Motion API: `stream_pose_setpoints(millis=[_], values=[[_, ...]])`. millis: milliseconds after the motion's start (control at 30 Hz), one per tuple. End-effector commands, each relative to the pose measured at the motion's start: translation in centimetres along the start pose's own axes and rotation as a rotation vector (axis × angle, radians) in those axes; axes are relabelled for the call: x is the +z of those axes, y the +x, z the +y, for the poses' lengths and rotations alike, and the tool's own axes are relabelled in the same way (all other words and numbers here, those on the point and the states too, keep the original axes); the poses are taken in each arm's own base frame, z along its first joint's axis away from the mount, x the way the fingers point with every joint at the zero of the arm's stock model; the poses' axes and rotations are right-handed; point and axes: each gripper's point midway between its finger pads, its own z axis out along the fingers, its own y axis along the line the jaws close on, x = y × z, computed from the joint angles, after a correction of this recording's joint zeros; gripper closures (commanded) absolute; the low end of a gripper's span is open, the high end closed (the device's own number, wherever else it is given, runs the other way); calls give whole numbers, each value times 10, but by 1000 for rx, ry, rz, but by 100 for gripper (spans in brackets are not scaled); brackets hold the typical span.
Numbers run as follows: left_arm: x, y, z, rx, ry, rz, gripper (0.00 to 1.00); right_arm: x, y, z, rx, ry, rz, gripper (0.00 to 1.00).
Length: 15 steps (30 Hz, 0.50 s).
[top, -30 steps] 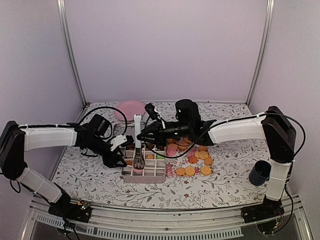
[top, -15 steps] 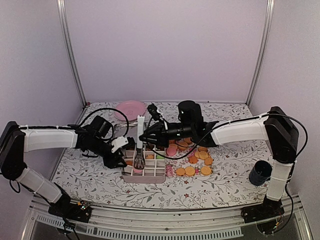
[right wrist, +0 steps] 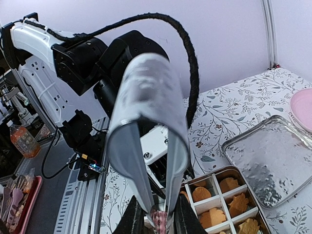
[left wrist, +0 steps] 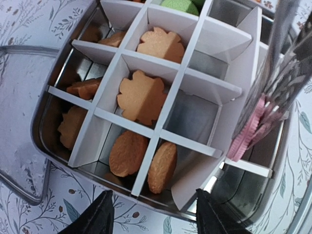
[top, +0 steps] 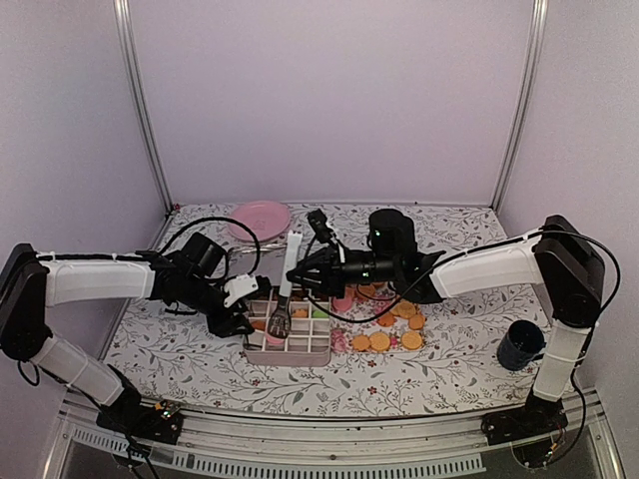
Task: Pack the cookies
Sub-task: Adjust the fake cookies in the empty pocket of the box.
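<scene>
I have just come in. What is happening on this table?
The right pincer squeezes tongs that hold a pink cookie over the divided tin. The left pincer stands open at the tin's edge. Several compartments already hold orange cookies; other cookies lie loose on the table.

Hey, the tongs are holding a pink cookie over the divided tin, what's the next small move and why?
Probably lower the tongs slightly and ease the right gripper open: the pink cookie hangs pinched above an edge compartment of the divided tin that looks empty, while neighbouring cells hold orange cookies.
</scene>
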Motion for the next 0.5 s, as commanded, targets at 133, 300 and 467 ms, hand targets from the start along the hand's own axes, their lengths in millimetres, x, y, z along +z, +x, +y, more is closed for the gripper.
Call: stream_pose_setpoints(millis=[133,300,467], values=[[10,35,-20,26,42,119,43,-9,-31,22,9,-56,-88,84],[9,37,-22,40,49,119,43,-14,-35,21,21,-42,-137,86],[10,41,-22,37,49,138,45,-20,-40,23,29,-43,-187,86]])
